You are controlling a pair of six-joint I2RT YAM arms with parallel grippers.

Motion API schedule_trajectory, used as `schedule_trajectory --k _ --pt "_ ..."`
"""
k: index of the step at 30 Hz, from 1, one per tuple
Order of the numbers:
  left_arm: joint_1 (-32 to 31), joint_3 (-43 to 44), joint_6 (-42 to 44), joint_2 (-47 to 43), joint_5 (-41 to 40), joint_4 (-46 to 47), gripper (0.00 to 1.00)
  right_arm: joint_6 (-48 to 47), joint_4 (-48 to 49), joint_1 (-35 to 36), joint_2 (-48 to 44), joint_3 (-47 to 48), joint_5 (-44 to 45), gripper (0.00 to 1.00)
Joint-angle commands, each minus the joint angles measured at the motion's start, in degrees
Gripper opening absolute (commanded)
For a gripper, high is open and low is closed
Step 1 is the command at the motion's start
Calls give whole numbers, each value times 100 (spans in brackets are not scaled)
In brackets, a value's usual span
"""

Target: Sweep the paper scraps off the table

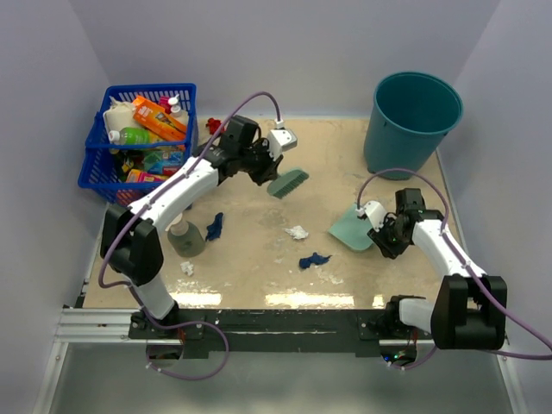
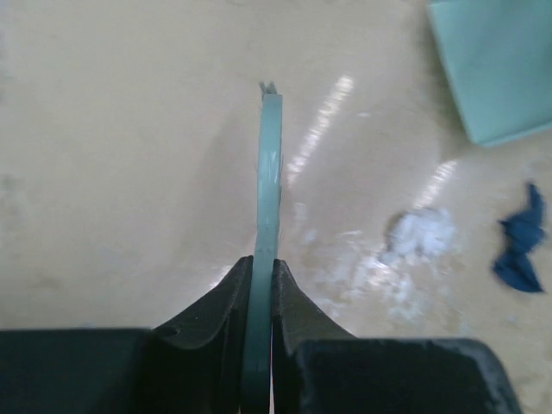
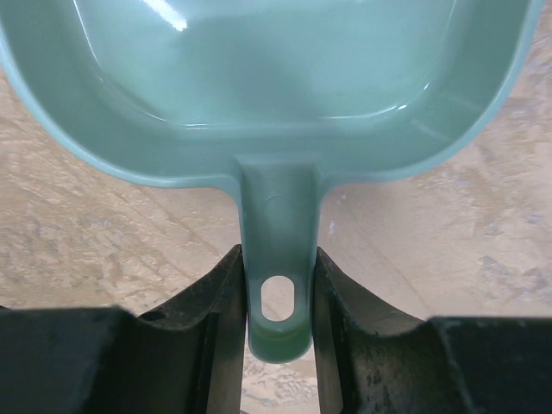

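Left arm (image 1: 185,185) outstretched, brush (image 1: 288,182) in gripper (image 1: 263,175)

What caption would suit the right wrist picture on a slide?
The right tool grips the teal dustpan by its handle on the sandy table.

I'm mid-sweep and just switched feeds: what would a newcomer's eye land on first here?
The left gripper pinches a teal plastic hand brush at the far middle of the mottled beige table. The right gripper is closed around the handle of a pale teal plastic dustpan on the right side. Between them lie crumpled paper scraps, white and navy, not yet swept up.
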Motion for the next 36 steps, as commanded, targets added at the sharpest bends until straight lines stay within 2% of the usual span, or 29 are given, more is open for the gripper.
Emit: schedule_trajectory --k 1,6,11,15,18,23,25,29,31,36 --pt "96 762 105 250 -2275 784 0 338 -414 -39 14 619 -324 0" --pt "473 1280 589 838 -3894 1548 0 532 -520 -31 -13 725 -474 0" --pt "712 2018 1722 1760 -4494 2014 0 602 -529 -39 -144 742 -421 0" --pt "817 2099 2829 2289 -4758 3145 0 637 -547 -66 -118 769 -499 0" --pt "896 2379 3498 2789 -4863 3543 0 620 -494 -83 -92 786 -482 0" --pt "1046 3747 3737 3835 -4882 3080 0 620 -494 -127 -153 769 -465 0" --pt "1081 3953 3832 4020 -4864 3026 0 620 -520 -136 -197 734 -456 0" --pt "1081 3936 3834 4171 -4952 3026 0 593 -494 -180 -224 681 -482 0" --pt "1081 3866 3659 4118 -4899 2631 0 593 -450 -197 -197 690 -474 0" --pt "1072 3234 3254 3662 -4680 2131 0 593 -380 -224 -13 777 -543 0"
